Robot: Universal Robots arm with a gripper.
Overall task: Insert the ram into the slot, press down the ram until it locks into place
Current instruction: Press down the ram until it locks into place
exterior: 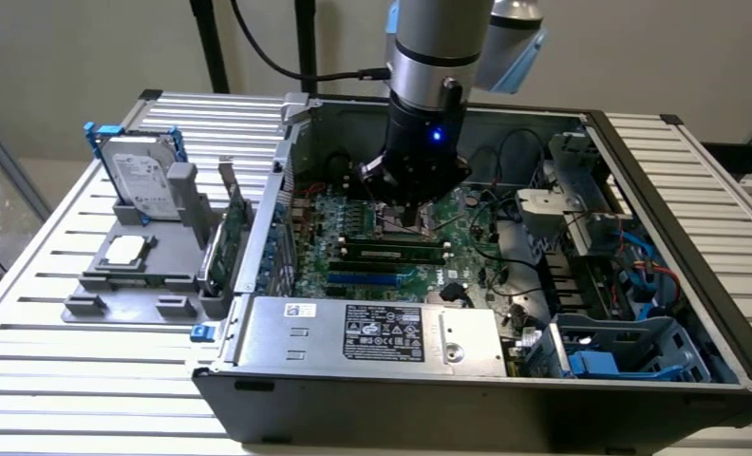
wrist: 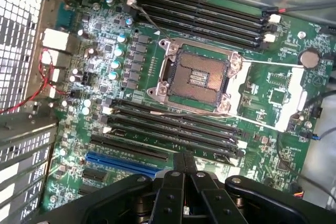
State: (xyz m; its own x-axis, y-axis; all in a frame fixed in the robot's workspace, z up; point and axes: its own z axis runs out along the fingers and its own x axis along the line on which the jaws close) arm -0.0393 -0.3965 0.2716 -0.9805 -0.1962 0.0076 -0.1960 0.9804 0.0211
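In the exterior view the ram (exterior: 391, 254), a thin green stick with dark chips, lies along the black slots on the motherboard, in line with one slot (exterior: 389, 244). Whether its latches are closed I cannot tell. My gripper (exterior: 410, 218) hangs just above and slightly behind it, not touching it. In the wrist view the fingertips (wrist: 184, 160) are pressed together with nothing between them, over the near bank of parallel black slots (wrist: 173, 127) with pale end latches.
The open CPU socket (wrist: 197, 77) sits between two banks of slots (wrist: 205, 17), and a blue slot (wrist: 123, 163) is close by. The power supply (exterior: 369, 332), the drive cage (exterior: 629, 347) and the case walls hem in the board. A hard drive (exterior: 141, 176) and an upright green card (exterior: 231, 237) stand outside.
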